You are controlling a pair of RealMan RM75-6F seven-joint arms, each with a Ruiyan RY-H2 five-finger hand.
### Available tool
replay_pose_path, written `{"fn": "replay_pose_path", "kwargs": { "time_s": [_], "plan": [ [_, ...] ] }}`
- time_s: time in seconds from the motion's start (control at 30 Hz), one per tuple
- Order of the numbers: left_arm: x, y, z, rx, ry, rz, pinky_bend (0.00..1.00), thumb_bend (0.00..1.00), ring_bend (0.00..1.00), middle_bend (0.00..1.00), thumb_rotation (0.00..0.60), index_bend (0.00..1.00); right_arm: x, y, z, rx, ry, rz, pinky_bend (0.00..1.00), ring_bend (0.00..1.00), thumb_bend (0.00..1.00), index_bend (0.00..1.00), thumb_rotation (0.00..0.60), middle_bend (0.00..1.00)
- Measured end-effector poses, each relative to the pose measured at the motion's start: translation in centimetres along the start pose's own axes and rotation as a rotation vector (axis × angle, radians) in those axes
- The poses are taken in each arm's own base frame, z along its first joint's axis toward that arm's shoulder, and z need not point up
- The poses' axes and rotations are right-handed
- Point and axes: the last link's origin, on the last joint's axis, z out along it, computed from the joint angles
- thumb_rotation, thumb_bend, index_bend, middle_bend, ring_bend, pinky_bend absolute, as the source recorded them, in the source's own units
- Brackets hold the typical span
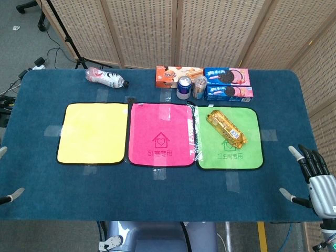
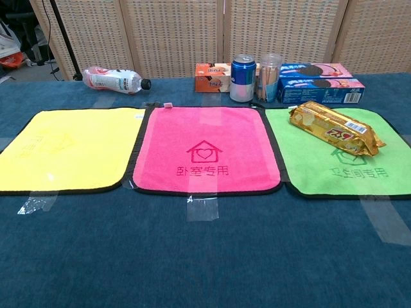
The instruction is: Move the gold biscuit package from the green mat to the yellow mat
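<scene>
My right hand (image 1: pixel 315 178) hangs released at the table edge, fingers apart; of my left hand (image 1: pixel 8 197) only fingertips show, but it is open and empty. The gold biscuit package (image 1: pixel 226 127) lies diagonally on the green mat (image 1: pixel 247 155), well apart from the yellow mat (image 1: pixel 92 134). Its slick wrapper could slip from my fingers during the long carry across the pink mat (image 1: pixel 161 135).

Gold biscuit package (image 1: pixel 226 127) on green mat (image 1: pixel 231 155)
</scene>
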Motion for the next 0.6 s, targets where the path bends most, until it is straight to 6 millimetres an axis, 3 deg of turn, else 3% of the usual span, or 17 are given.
{"fn": "replay_pose_path", "kwargs": {
  "time_s": [0.37,0.43,0.6],
  "plan": [
    [-0.1,-0.2,0.4,0.015,-0.005,0.002,0.0,0.04,0.0,0.0,0.6,0.0,-0.3,-0.5,0.0,0.039,-0.018,0.034,0.0,0.0,0.01,0.0,0.6,0.0],
    [-0.1,-0.2,0.5,0.018,-0.005,0.001,0.0,0.04,0.0,0.0,0.6,0.0,-0.4,-0.6,0.0,0.049,-0.022,0.047,0.0,0.0,0.1,0.0,0.6,0.0],
    [0.0,-0.2,0.7,0.02,0.0,0.002,0.0,0.04,0.0,0.0,0.6,0.0,-0.9,-1.1,1.1,0.092,-0.046,0.124,0.0,0.0,0.7,0.05,0.6,0.0]
  ]
}}
